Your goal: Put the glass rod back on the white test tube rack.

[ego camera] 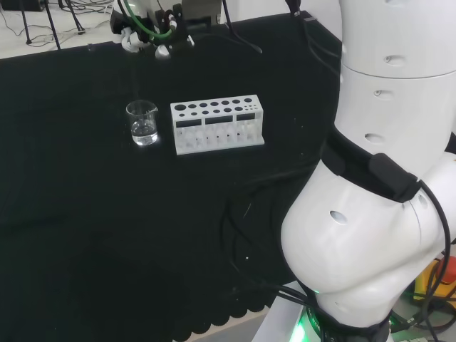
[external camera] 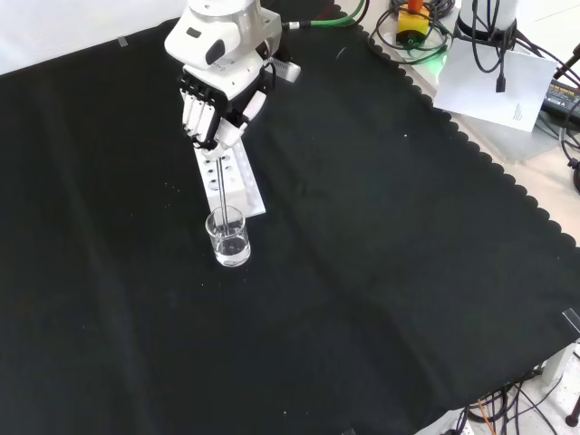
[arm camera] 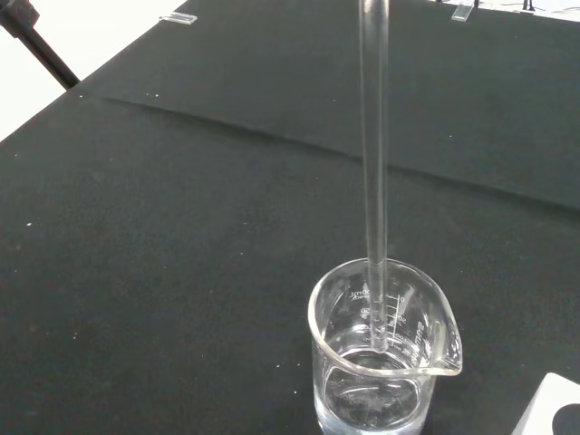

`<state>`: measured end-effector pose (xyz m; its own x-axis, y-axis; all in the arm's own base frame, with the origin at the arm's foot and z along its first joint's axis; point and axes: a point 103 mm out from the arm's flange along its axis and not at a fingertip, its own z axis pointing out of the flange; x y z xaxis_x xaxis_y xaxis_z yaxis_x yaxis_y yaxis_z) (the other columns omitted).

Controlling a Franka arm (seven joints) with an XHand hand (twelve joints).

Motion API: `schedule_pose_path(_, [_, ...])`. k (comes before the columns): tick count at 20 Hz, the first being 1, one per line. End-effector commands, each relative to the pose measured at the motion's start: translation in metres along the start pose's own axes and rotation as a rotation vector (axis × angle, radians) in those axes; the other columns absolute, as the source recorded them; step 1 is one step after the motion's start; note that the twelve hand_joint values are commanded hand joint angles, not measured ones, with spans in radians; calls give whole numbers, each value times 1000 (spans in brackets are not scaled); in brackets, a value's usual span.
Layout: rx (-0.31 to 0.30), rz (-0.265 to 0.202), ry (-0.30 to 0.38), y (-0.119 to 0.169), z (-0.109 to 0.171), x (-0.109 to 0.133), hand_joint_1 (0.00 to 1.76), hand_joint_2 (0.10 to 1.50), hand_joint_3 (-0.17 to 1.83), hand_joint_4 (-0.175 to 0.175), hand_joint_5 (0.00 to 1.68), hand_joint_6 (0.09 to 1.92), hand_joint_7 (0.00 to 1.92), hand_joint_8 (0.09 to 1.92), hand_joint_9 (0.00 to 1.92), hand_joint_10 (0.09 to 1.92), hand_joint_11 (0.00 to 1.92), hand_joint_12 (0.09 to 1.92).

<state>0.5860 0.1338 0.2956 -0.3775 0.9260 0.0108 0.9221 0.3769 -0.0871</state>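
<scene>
In the front view the hand [external camera: 213, 104] hangs over the far end of the white test tube rack [external camera: 237, 186]. Its fingers and thumb pinch the top of a thin glass rod [external camera: 220, 195]. The rod stands nearly upright, its lower end inside a small clear beaker [external camera: 228, 238] that holds a little clear liquid. The beaker stands right at the rack's near end. The wrist view has the rod [arm camera: 373, 181] dipping into the beaker [arm camera: 381, 362], with a corner of the rack [arm camera: 553, 412] beside it. In the head view the beaker [ego camera: 143, 122] stands left of the rack [ego camera: 217, 125], and the hand [ego camera: 160, 32] is above them.
The arm's white links [ego camera: 385, 178] fill the right of the head view, with black cables [ego camera: 242, 206] lying on the cloth beside them. In the front view the cloth's scalloped edge [external camera: 471, 145] runs at the right, with papers [external camera: 494, 86] and a yellow box [external camera: 412, 23] beyond.
</scene>
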Motion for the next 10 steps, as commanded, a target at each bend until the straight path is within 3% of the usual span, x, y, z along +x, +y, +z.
schedule_pose_path(1, [7,2,-9,9,0,8,1366,1191,0,-175,729,922,765,1359,919,1435,1557,748])
schedule_pose_path(10, [-30,15,-1,0,-24,6,1366,1191,0,-175,729,922,766,1359,919,1436,1556,749])
